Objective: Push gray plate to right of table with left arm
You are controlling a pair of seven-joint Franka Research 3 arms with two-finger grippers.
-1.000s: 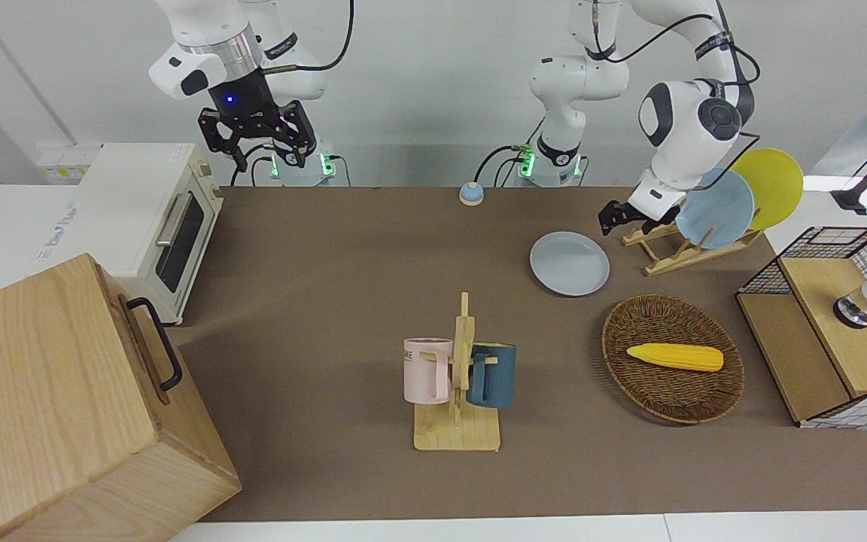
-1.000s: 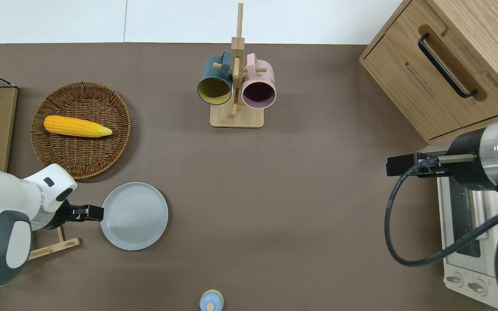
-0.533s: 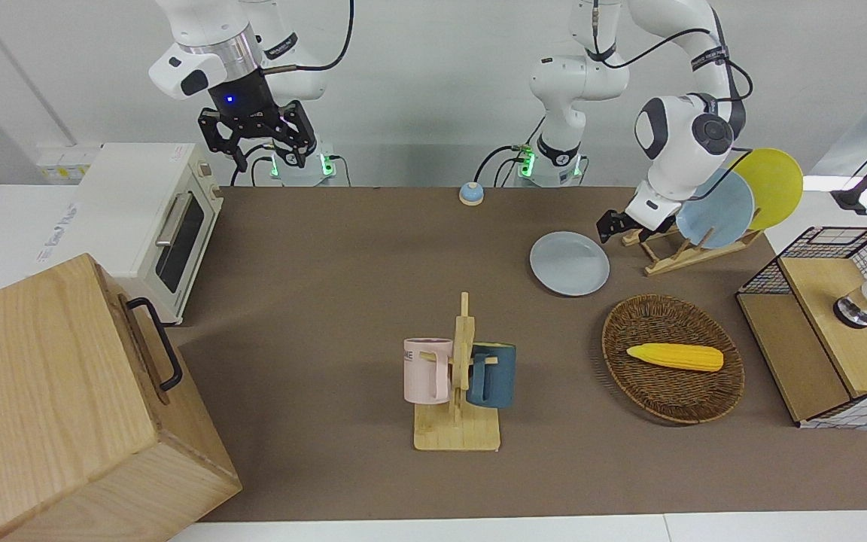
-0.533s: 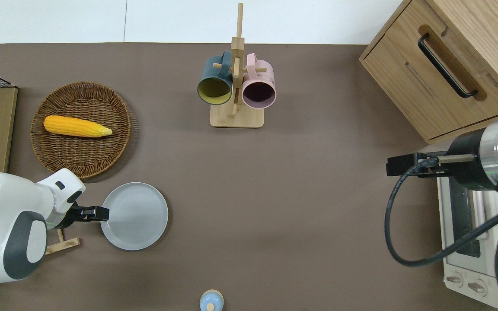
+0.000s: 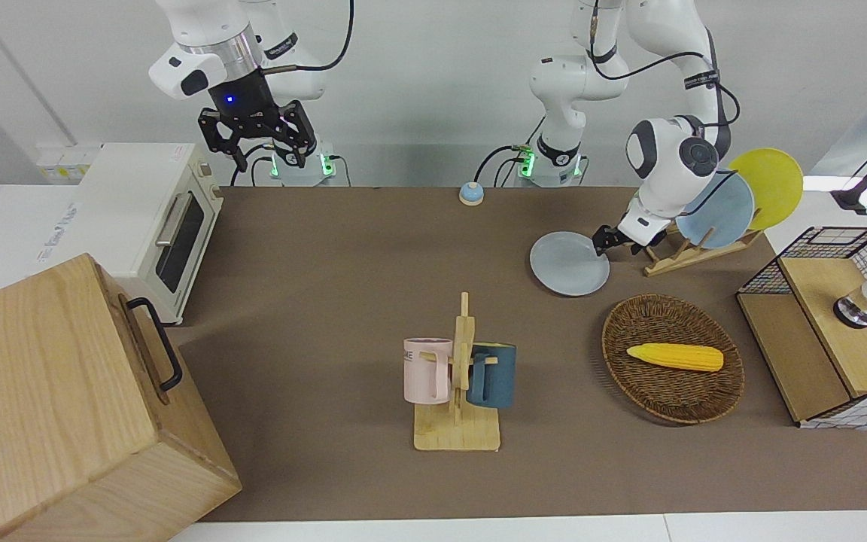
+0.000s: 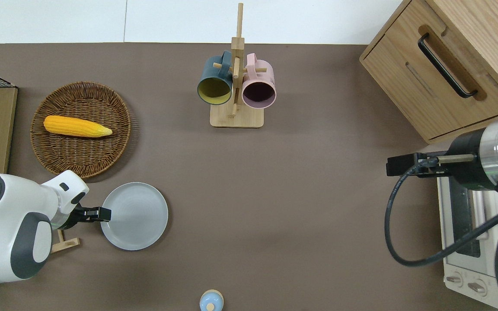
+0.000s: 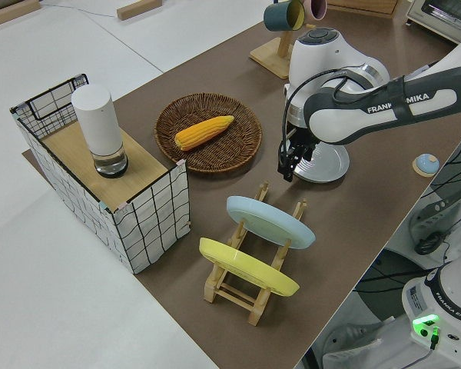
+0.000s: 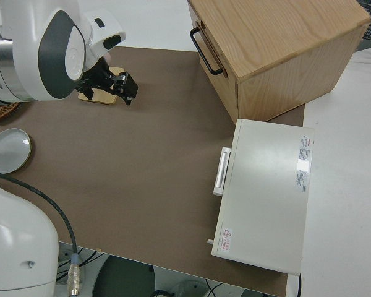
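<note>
Pale bluish-gray round plate (image 6: 134,216) flat on brown table (image 6: 275,194), just nearer the robots than round wicker basket (image 6: 80,129). Left gripper (image 6: 101,214) low at its rim; finger state unclear. Right arm parked.

Left arm (image 7: 369,115), white, lettered FRANKA, reaches across the brown table (image 7: 369,200). Its black left gripper (image 7: 286,165) hangs low at the rim of the gray plate (image 7: 326,163), on the plate's dish-rack side; contact not resolvable, finger spacing not readable. Wooden dish rack (image 7: 246,288) holds a sky-blue plate (image 7: 270,221) and a yellow plate (image 7: 247,267), both tilted. Wicker basket (image 7: 242,146) with a corn cob (image 7: 204,132) lying in it. Wire-sided crate (image 7: 150,219) with a wooden top carries an upright white cylinder (image 7: 97,129). Mug rack (image 7: 280,48) at the top edge, mugs only partly visible. Small blue knob (image 7: 426,163) on the table.
</note>
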